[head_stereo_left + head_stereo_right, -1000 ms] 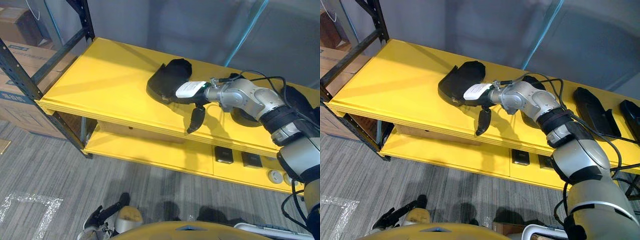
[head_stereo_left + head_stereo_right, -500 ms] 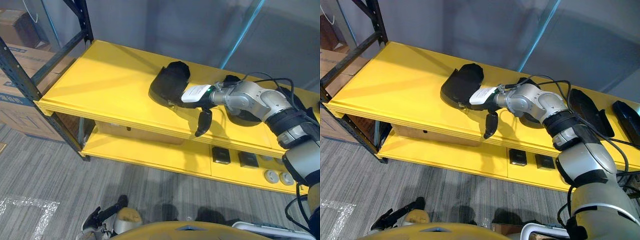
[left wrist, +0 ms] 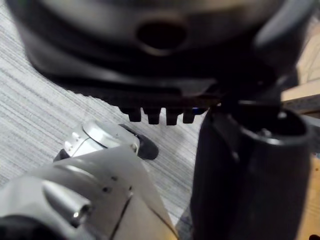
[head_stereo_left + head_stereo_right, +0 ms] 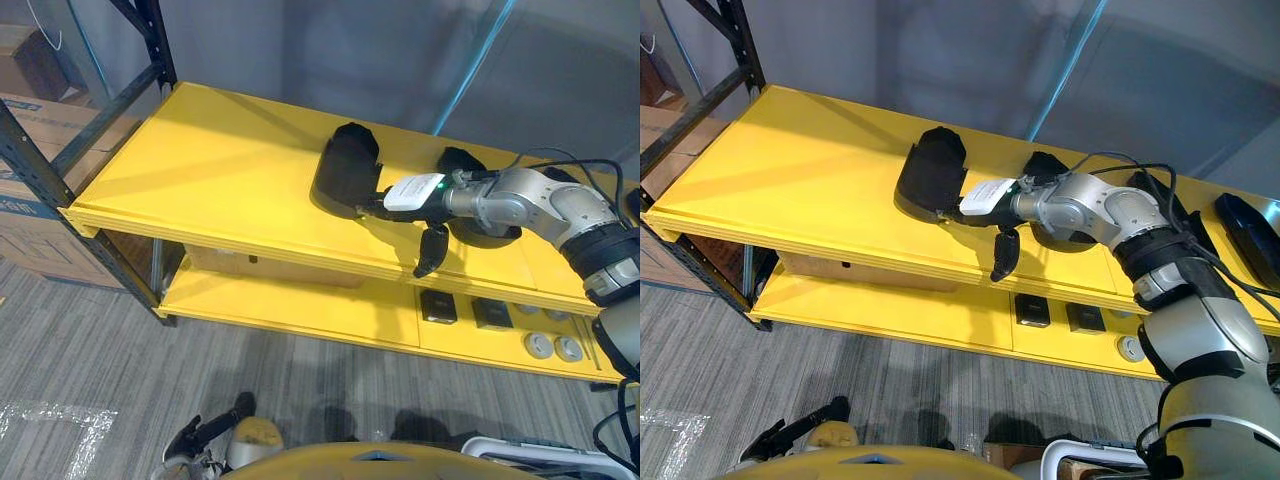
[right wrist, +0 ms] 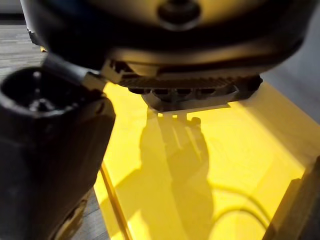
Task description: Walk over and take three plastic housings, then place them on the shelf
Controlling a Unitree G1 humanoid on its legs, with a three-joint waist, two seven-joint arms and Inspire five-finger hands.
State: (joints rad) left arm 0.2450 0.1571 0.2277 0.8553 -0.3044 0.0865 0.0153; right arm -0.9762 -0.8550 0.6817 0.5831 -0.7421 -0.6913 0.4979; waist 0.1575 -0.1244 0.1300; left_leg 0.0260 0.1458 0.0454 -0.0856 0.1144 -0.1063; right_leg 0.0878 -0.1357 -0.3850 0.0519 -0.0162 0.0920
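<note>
A black plastic housing (image 4: 345, 170) lies on the yellow top shelf (image 4: 200, 160), near the middle. My right hand (image 4: 412, 192) hovers just to its right with the white cover on top. Its dark fingers (image 4: 376, 206) reach to the housing's near edge, and the thumb (image 4: 432, 250) hangs straight down over the shelf's front lip. A second black housing (image 4: 470, 205) sits behind my right forearm. Two more housings (image 4: 1250, 228) lie further right on the shelf. My left hand (image 4: 205, 435) hangs low above the floor, relaxed and holding nothing.
The lower shelf (image 4: 300, 305) carries small dark square parts (image 4: 447, 306) and round white parts (image 4: 540, 346). A black rack upright (image 4: 55, 195) stands at the left, with cardboard boxes (image 4: 35, 245) beside it. Grey carpet (image 4: 100, 370) lies in front.
The camera has shifted. My right hand has drawn to the right, so its white cover now sits further from the housing. The housing looks turned more end-on.
</note>
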